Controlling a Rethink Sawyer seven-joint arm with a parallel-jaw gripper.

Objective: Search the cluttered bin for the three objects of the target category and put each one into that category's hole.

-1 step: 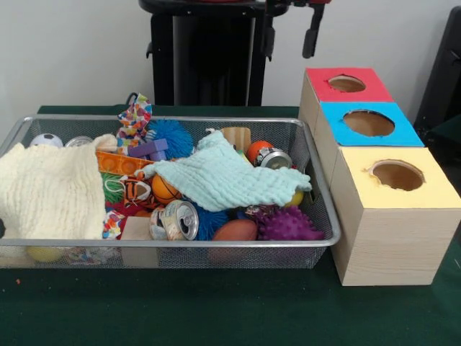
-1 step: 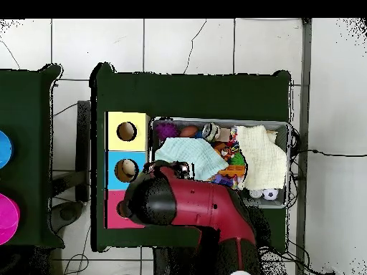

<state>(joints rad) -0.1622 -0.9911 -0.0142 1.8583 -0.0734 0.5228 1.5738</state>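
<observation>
Wire bin (image 1: 317, 241) of clutter, claw (image 1: 312, 32) raised behind three-holed box (image 1: 392, 216)

Glossy red arm (image 2: 208, 204), rounded black joint cap, seemingly black pedestal (image 1: 209, 54)

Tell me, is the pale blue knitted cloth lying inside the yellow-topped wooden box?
No, the pale blue knitted cloth lies draped over the clutter in the wire mesh bin, beside the yellow-topped wooden box.

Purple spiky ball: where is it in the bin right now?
In the front view the purple spiky ball sits at the bin's near right corner, beside the brown ball, just below the mint cloth.
</observation>
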